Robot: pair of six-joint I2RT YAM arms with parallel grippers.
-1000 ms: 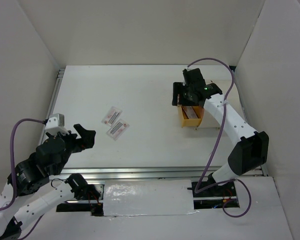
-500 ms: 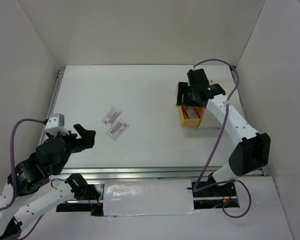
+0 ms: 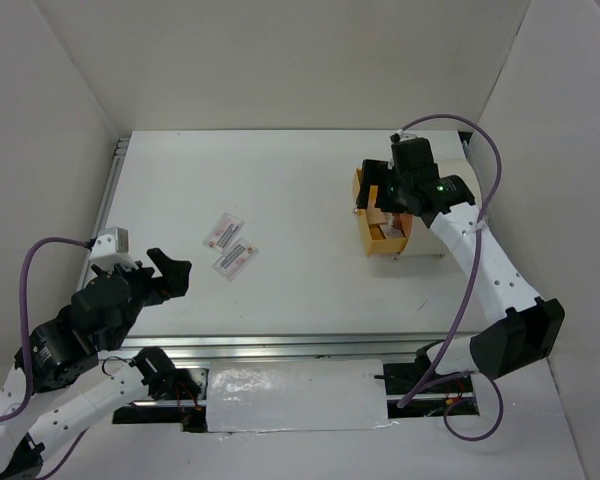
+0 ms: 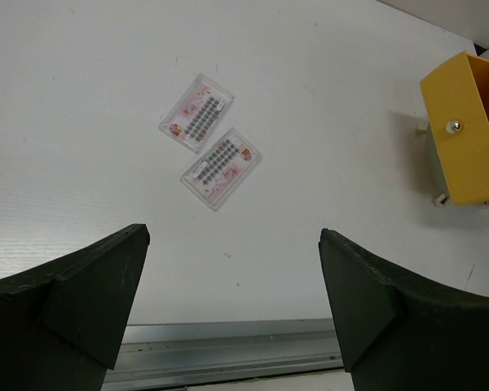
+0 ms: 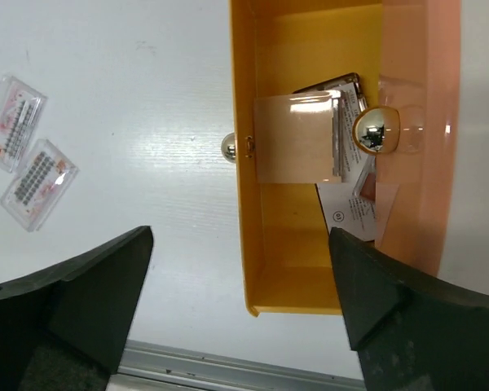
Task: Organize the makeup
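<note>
Lab test cell: white-walled enclosure [image 3: 280, 60], alu-framed table [image 3: 310, 340], two bolted robot arms.

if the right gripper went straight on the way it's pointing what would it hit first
Most likely the open yellow drawer. The right gripper, jaws open, points down at its knobbed front wall and bare floor. The beige flat case lies further in. Depth is hard to judge.
</note>
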